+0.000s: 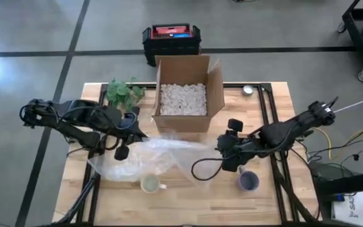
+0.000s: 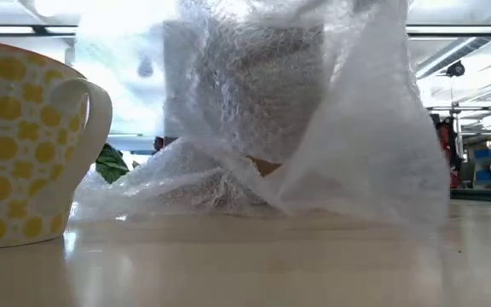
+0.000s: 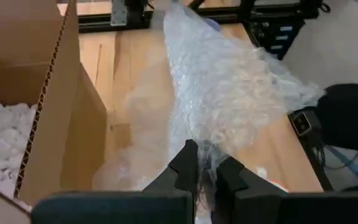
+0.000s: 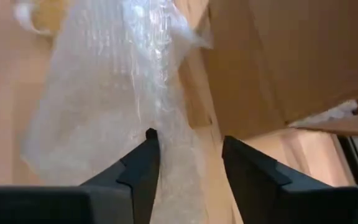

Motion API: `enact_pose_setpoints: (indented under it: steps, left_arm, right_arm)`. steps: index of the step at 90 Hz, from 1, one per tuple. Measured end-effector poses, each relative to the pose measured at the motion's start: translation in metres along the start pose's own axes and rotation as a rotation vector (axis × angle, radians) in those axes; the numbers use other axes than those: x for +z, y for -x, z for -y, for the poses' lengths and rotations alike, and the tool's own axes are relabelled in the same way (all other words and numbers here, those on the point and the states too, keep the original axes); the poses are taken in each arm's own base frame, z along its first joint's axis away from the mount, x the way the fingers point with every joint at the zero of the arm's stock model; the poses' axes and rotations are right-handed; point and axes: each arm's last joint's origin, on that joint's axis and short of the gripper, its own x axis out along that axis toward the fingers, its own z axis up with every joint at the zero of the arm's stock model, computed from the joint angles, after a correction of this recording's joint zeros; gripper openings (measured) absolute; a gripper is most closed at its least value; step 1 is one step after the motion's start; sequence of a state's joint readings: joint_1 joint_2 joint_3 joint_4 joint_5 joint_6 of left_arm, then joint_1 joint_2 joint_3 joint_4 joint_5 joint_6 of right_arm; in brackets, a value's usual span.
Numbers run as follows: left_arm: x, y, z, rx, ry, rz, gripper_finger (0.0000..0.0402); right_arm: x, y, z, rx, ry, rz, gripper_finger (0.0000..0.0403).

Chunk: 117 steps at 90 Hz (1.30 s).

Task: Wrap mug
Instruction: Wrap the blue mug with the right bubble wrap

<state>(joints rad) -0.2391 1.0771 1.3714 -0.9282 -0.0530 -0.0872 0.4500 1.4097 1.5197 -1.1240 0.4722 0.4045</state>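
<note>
A clear bubble wrap sheet [image 1: 162,154] lies crumpled on the table's middle, in front of the cardboard box. Part of it is raised, as the low view shows [image 2: 297,111]. My left gripper [image 1: 142,134] is shut on the wrap's left part [image 3: 205,158]. My right gripper [image 1: 214,150] stands open at the wrap's right end, and the wrap [image 4: 129,93] shows between and beyond its fingers [image 4: 188,140]; whether it touches them I cannot tell. A yellow-dotted mug [image 1: 150,184] stands upright at the wrap's near edge [image 2: 24,145]. A purple mug [image 1: 247,181] stands near the right arm. My left gripper pinches a bunched part of the bubble wrap [image 3: 211,149] between its two fingers, several layers gathered together. That part is lifted off the table and spreads out beyond the fingers, while the rest of the sheet lies on the table.
An open cardboard box [image 1: 188,94] filled with white packing peanuts stands at the far middle of the table. A green plant [image 1: 123,92] sits to the left of it. A small round tin [image 1: 248,90] lies at the far right. A red and black case [image 1: 172,39] stands on the floor beyond.
</note>
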Motion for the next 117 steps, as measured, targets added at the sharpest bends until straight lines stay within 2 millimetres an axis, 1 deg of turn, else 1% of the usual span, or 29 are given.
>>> enact_pose_setpoints:
  steps: [7,18,30,42,51,58,64,70,75,80,89,98,106,117]
  left_arm:
    - [-0.003,-0.002,0.002,-0.011,-0.003,-0.042,0.0]
    - [-0.009,-0.008,0.008,-0.041,0.001,-0.093,0.0]
    - [-0.016,-0.012,0.018,-0.075,-0.01,-0.117,0.0]
    - [-0.026,-0.015,0.016,-0.019,0.001,-0.151,0.0]
    - [-0.029,-0.019,0.016,-0.007,0.003,-0.162,0.0]
    - [-0.031,-0.021,0.016,-0.005,0.003,-0.17,0.0]
    - [-0.032,-0.022,0.016,-0.005,0.003,-0.175,0.0]
    - [-0.033,-0.022,0.017,-0.008,0.001,-0.175,0.0]
    - [-0.032,-0.021,0.018,-0.014,-0.003,-0.168,0.0]
    - [-0.03,-0.019,0.018,-0.02,-0.009,-0.155,0.0]
    - [-0.026,-0.017,0.018,-0.025,-0.026,-0.134,0.0]
    - [-0.024,-0.016,0.018,-0.027,-0.032,-0.12,0.0]
    - [-0.024,-0.017,0.018,-0.026,-0.033,-0.123,0.0]
    - [-0.024,-0.017,0.018,-0.011,-0.035,-0.122,0.0]
  right_arm:
    - [0.008,0.015,0.002,0.031,0.008,0.047,0.0164]
    - [0.013,0.031,0.009,0.05,-0.007,0.094,0.016]
    - [0.011,0.039,0.013,0.067,-0.042,0.117,0.015]
    - [0.017,0.045,0.009,0.152,-0.061,0.183,0.0141]
    - [0.023,0.045,0.006,0.165,-0.031,0.237,0.0138]
    - [0.024,0.045,0.008,0.122,-0.017,0.254,0.0144]
    - [0.02,0.044,0.012,0.026,-0.008,0.24,0.0154]
    - [0.014,0.042,0.02,-0.081,-0.006,0.186,0.0165]
    - [0.007,0.035,0.027,-0.143,-0.027,0.121,0.0172]
    - [0.001,0.023,0.031,-0.191,-0.026,0.043,0.0176]
    - [-0.011,-0.006,0.032,-0.221,0.0,-0.077,0.0178]
    - [-0.025,-0.032,0.034,-0.218,0.023,-0.152,0.0171]
    - [-0.04,-0.058,0.031,-0.145,0.015,-0.209,0.016]
    - [-0.058,-0.083,0.016,0.063,0.006,-0.24,0.014]
